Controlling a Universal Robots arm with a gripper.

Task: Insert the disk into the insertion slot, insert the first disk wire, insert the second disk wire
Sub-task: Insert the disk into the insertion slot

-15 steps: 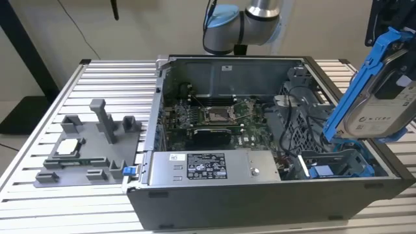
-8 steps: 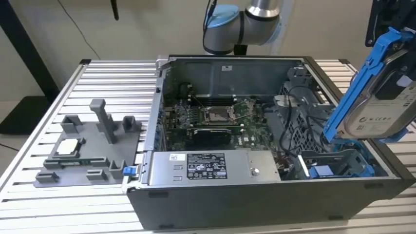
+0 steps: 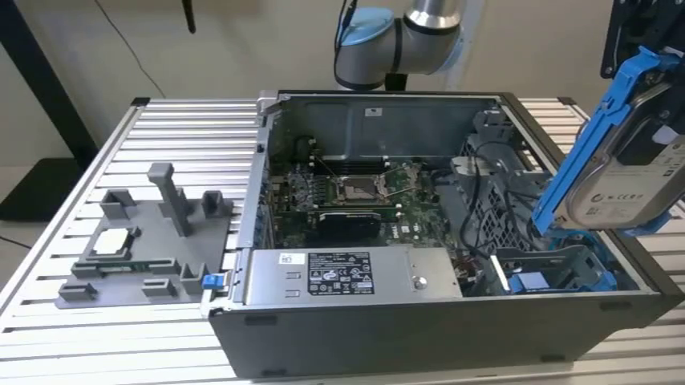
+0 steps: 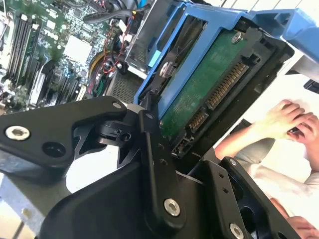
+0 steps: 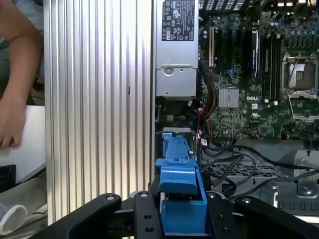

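Fine-print labels on disk [image 3: 630, 188] and power supply [image 3: 354, 277], wording illegible

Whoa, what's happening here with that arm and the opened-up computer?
A robot arm's gripper is clamped on the disk, a hard drive in a blue frame, and holds it tilted in the air over the open computer case. The drive's lower end hangs just above the insertion slot, at the exterior view's right, and is not yet in it. No wire is plugged into the drive's connector. A person's hand is off to the side, away from the case.
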